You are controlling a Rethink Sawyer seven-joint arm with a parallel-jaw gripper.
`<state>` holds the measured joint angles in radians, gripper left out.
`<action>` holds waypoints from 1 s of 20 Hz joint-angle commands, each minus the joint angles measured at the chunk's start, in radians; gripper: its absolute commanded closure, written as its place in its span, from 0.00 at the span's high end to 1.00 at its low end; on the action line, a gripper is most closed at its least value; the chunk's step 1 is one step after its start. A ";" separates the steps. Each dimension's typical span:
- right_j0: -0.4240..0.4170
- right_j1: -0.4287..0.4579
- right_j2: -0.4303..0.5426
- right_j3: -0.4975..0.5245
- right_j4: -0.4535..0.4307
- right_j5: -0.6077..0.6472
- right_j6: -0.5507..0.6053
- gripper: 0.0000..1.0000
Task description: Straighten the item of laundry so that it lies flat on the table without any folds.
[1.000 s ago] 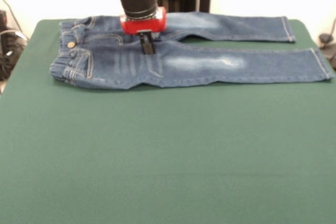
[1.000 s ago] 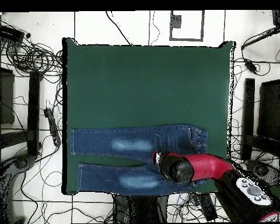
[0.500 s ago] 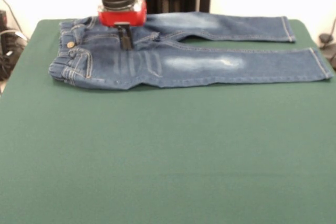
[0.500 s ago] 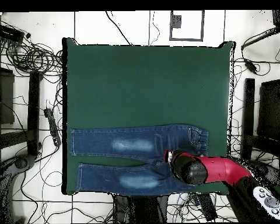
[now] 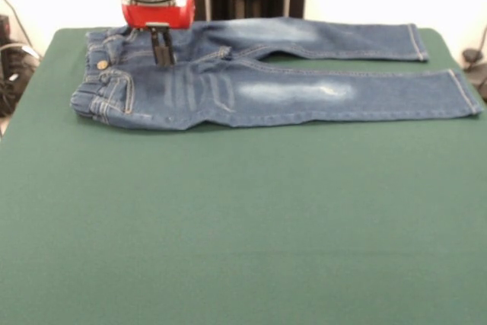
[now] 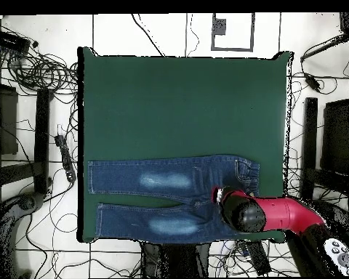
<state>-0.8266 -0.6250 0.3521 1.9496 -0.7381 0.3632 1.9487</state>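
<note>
Gripper over the jeans' seat, fingers pressed together

The gripper (image 5: 160, 46) hangs narrow and empty-looking above the jeans (image 5: 266, 85), near their waistband (image 5: 95, 89); both legs stretch away across the table (image 5: 243, 226). Dragging down here could bunch the denim into fresh folds, I judge.

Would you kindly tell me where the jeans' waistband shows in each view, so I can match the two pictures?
Front view: the waistband is at the jeans' left end, upper left.
Overhead view: the waistband is at the jeans' right end, lower right.
Shared landmark: the tool hangs beside it, over the jeans' top.
</note>
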 commanded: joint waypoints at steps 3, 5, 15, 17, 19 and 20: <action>0.111 0.089 -0.056 -0.032 -0.106 -0.061 0.042 0.00; 0.124 0.109 -0.061 -0.051 -0.111 -0.060 0.048 0.00; -0.024 0.245 0.075 -0.224 -0.091 0.121 -0.240 0.00; -0.047 0.226 0.097 -0.240 -0.086 0.173 -0.300 0.00; -0.075 0.227 0.128 -0.258 -0.091 0.202 -0.348 0.00; -0.090 0.235 0.144 -0.272 -0.095 0.220 -0.369 0.00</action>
<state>-0.8785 -0.5022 0.3858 1.8996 -0.7873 0.4576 1.9483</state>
